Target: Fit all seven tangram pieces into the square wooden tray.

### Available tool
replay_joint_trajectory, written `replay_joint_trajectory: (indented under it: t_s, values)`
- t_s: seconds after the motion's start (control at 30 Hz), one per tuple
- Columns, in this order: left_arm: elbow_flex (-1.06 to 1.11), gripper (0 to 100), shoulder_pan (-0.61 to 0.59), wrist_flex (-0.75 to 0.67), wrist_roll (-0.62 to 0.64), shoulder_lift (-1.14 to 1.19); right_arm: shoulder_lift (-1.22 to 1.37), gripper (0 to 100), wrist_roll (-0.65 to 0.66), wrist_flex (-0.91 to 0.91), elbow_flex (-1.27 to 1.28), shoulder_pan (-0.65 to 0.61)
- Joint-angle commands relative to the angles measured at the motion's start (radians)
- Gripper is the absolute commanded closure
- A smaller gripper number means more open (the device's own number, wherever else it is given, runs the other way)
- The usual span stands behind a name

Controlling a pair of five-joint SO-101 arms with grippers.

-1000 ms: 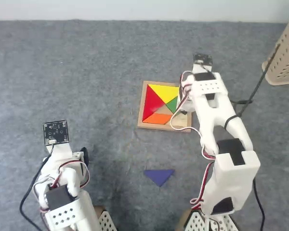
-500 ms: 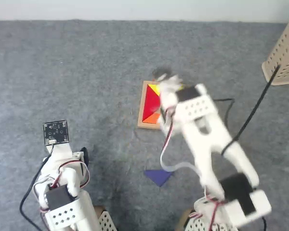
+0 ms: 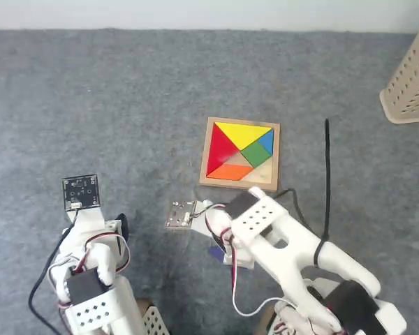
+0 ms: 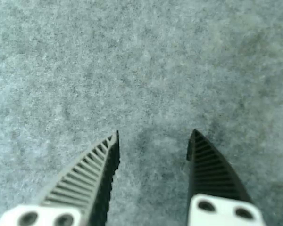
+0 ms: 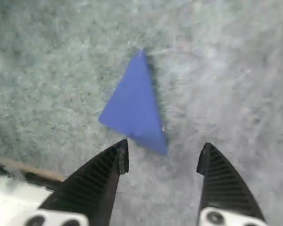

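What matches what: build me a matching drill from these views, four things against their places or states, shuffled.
1 blue triangle
2 wooden tray
3 left gripper
4 right gripper

A open over bare carpet
B holds coloured pieces
C open beside the blue triangle
D lies on carpet outside the tray

Pairs: 1-D, 2-B, 3-A, 4-C

Light is even, diffuse and fairly bright, coming from overhead. High view: shadows are soft, with a thin one along the tray's [image 3: 205, 150] near edge. Left wrist: faint dark patch on the carpet [image 4: 141, 56] between the left gripper's [image 4: 155, 133] jaws. Right wrist: the triangle [image 5: 132, 106] throws a narrow shadow along one side.
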Motion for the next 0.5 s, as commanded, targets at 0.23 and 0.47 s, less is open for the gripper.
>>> replay_joint_trajectory:
  t_s: [0.23,0.47]
  values:
    - [-0.019,77,0.0,0.003,0.009,-0.012,-0.056,65.5,0.008,-0.154,0.11,-0.101]
    - [-0.019,77,0.0,0.003,0.009,-0.012,-0.056,65.5,0.008,-0.17,0.12,-0.105]
